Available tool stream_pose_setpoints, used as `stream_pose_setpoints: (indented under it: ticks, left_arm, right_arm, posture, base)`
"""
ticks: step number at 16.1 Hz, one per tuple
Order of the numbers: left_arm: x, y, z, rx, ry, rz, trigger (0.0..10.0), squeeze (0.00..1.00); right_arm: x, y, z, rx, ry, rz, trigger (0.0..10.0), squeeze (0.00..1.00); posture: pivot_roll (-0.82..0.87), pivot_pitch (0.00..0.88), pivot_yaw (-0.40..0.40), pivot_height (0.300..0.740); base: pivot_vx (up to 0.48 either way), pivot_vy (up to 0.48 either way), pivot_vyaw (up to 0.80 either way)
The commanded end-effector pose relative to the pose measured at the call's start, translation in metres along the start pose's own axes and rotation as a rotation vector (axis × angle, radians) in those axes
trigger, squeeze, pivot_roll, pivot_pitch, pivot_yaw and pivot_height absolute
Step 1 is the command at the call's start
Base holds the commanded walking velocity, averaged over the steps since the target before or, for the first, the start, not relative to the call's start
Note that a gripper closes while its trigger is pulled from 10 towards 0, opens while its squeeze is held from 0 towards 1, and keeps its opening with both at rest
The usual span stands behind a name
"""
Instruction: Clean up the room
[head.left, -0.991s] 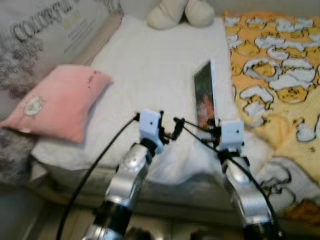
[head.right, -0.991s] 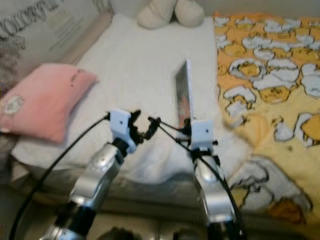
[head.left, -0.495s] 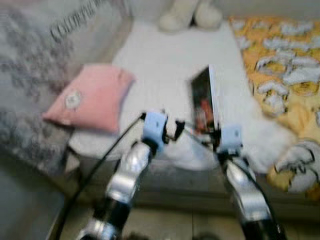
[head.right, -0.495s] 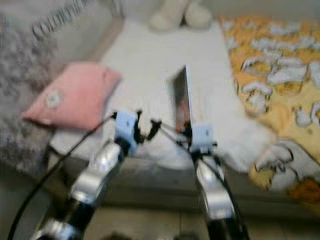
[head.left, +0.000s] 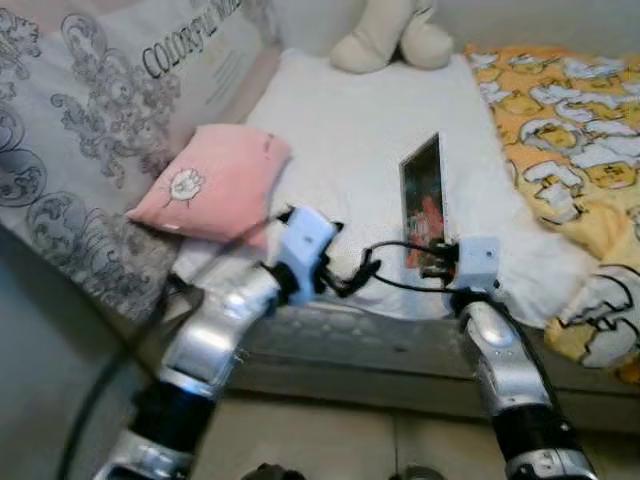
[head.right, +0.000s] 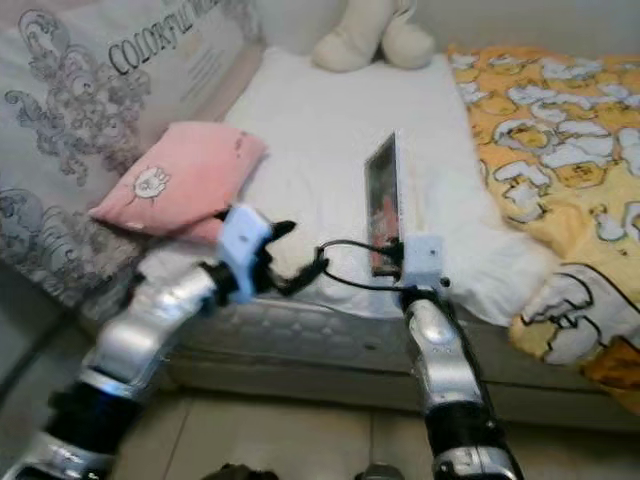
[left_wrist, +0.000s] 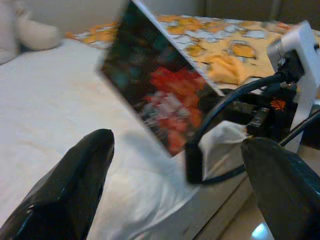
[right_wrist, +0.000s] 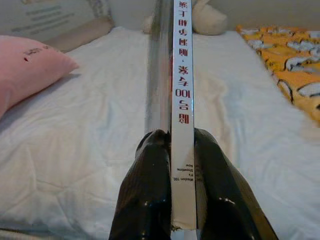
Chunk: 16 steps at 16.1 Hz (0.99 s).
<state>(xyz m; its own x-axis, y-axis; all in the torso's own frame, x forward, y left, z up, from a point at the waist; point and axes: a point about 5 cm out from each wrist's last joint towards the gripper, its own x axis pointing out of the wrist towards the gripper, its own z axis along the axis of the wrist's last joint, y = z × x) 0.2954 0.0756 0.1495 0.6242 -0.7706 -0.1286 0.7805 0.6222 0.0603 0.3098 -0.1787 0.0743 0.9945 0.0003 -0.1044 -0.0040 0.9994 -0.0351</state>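
Note:
A thin book (head.left: 424, 203) with a dark, red-printed cover stands on edge above the white sheet (head.left: 345, 130) of the bed. My right gripper (right_wrist: 181, 135) is shut on its lower end, and both black fingers (right_wrist: 150, 185) press its white spine (right_wrist: 182, 100). In the left eye view the right gripper (head.left: 436, 262) is over the bed's near edge. My left gripper (head.left: 352, 277) hovers just left of the book. It is open, with its fingers (left_wrist: 75, 185) wide apart and nothing between them.
A pink cushion (head.left: 215, 180) lies on the sheet's left side against a large grey patterned pillow (head.left: 100, 120). A cream plush toy (head.left: 390, 40) sits at the head. A yellow printed blanket (head.left: 570, 120) covers the right. The mattress edge (head.left: 340, 345) and floor (head.left: 330, 440) are below.
The whole view has shifted, so more of the grey pillow, mattress side and floor shows. The book stays in my right gripper. My left arm has swung out to the left.

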Motion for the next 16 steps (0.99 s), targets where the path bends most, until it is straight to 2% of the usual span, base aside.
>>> stream_pose_setpoints:
  ticks: [1,2,3,4,5,6,7,8,9,11,12,14,16]
  left_arm:
    - [-0.012,0.007,0.013,-0.062,-0.040,-0.038,10.0,0.00]
    - [-0.017,0.012,0.019,-0.103,-0.077,-0.017,10.0,0.00]
    - [-0.023,0.027,0.027,-0.158,-0.142,0.091,10.0,0.00]
    - [-0.033,0.054,0.024,-0.200,-0.203,0.335,10.0,0.00]
    - [-0.043,0.071,0.018,-0.234,-0.233,0.508,10.0,0.00]
    - [-0.058,0.086,0.002,-0.288,-0.229,0.722,10.0,0.00]
    - [-0.070,0.084,-0.019,-0.256,-0.185,0.872,10.0,0.00]
    - [-0.071,0.082,-0.022,-0.254,-0.179,0.887,10.0,0.00]
    - [-0.067,0.071,-0.030,-0.246,-0.159,0.881,10.0,0.00]
    - [-0.060,0.063,-0.044,-0.271,-0.144,0.929,10.0,0.00]
    - [-0.053,0.060,-0.042,-0.212,-0.146,0.926,10.0,0.00]
    - [-0.047,0.059,-0.036,-0.207,-0.183,0.932,10.0,0.00]
    - [-0.050,0.064,-0.037,-0.246,-0.194,0.974,10.0,0.00]
  right_arm:
    - [0.005,0.002,0.011,-0.007,-0.056,0.009,0.0,0.00]
    - [0.005,0.002,0.010,-0.011,-0.054,0.008,0.0,0.00]
    - [0.005,0.001,0.008,-0.013,-0.052,0.006,0.0,0.00]
    - [0.002,0.000,0.007,-0.008,-0.051,0.000,0.0,0.00]
    - [0.000,-0.002,0.006,0.007,-0.052,-0.008,0.0,0.00]
    - [-0.002,-0.003,0.005,0.022,-0.054,-0.015,0.0,0.00]
    - [-0.004,-0.004,0.004,0.046,-0.058,-0.021,0.0,0.00]
    - [-0.005,-0.004,0.004,0.055,-0.059,-0.023,0.0,0.00]
    - [-0.005,-0.003,0.005,0.066,-0.069,-0.018,0.0,0.00]
    - [-0.004,0.001,0.009,0.075,-0.093,0.001,0.0,0.00]
    - [-0.002,0.004,0.012,0.076,-0.104,0.007,0.0,0.00]
    - [0.002,0.005,0.018,0.078,-0.118,0.009,0.0,0.00]
    - [0.003,0.004,0.018,0.080,-0.121,0.009,0.0,0.00]
  posture:
    - [-0.13,0.000,0.066,0.740]
    - [-0.13,0.000,0.066,0.740]
    - [-0.12,0.000,0.063,0.740]
    - [-0.12,0.000,0.062,0.740]
    - [-0.12,0.000,0.057,0.740]
    - [-0.11,0.000,0.056,0.740]
    - [-0.11,0.000,0.054,0.740]
    - [-0.11,0.000,0.054,0.740]
    - [-0.12,0.000,0.054,0.740]
    - [-0.12,0.000,0.053,0.740]
    - [-0.13,0.000,0.054,0.740]
    - [-0.13,0.000,0.054,0.740]
    - [-0.13,0.000,0.054,0.740]
  base:
    - [0.000,0.000,0.00]
    - [0.000,0.000,0.00]
    - [0.000,0.000,0.00]
    - [0.000,0.000,0.00]
    - [0.000,0.000,0.00]
    - [0.000,0.000,0.00]
    - [0.000,0.000,0.00]
    - [0.000,0.000,0.00]
    - [0.000,0.000,0.00]
    - [0.142,0.000,0.00]
    - [0.480,0.000,0.00]
    - [0.480,0.000,0.00]
    - [0.480,0.000,0.00]
